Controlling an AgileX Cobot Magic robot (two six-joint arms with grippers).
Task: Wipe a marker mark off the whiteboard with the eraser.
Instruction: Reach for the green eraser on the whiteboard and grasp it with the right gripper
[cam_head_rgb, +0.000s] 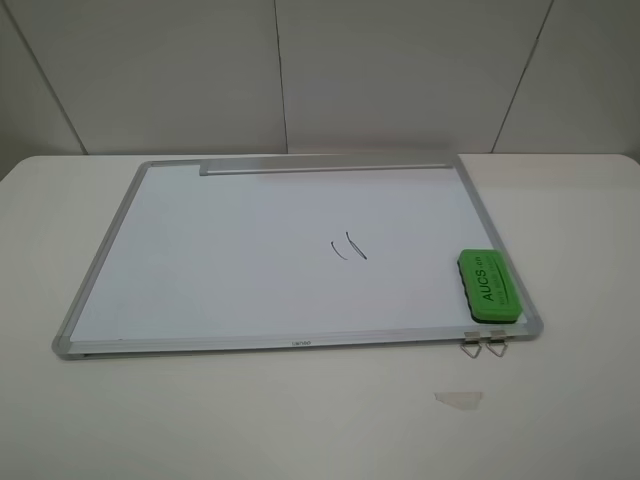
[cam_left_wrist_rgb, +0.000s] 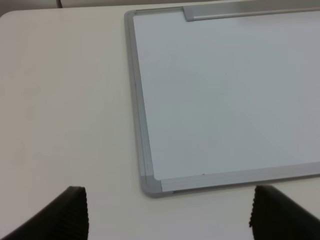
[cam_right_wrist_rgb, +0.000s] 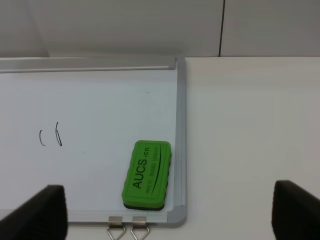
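Observation:
The whiteboard (cam_head_rgb: 200, 260) lies flat on the table, with a silver-grey frame and a grey tray strip (cam_head_rgb: 325, 167) along its far edge. Near its middle sits the marker mark (cam_head_rgb: 349, 246), two short dark curved strokes, also in the right wrist view as the marker mark (cam_right_wrist_rgb: 51, 135). The green eraser (cam_head_rgb: 487, 286) rests on the board's near right corner, lettering up; the eraser (cam_right_wrist_rgb: 147, 173) is apart from my right gripper (cam_right_wrist_rgb: 170, 212), which is open above and on the near side of it. My left gripper (cam_left_wrist_rgb: 169, 215) is open just off the board's near left corner (cam_left_wrist_rgb: 150, 184). Neither gripper shows in the exterior view.
Two small metal clips (cam_head_rgb: 482, 345) stick out from the board's near edge under the eraser. A pale scrap of tape (cam_head_rgb: 458, 399) lies on the white table (cam_head_rgb: 300, 420) in front of the board. A panelled wall (cam_head_rgb: 320, 70) stands behind.

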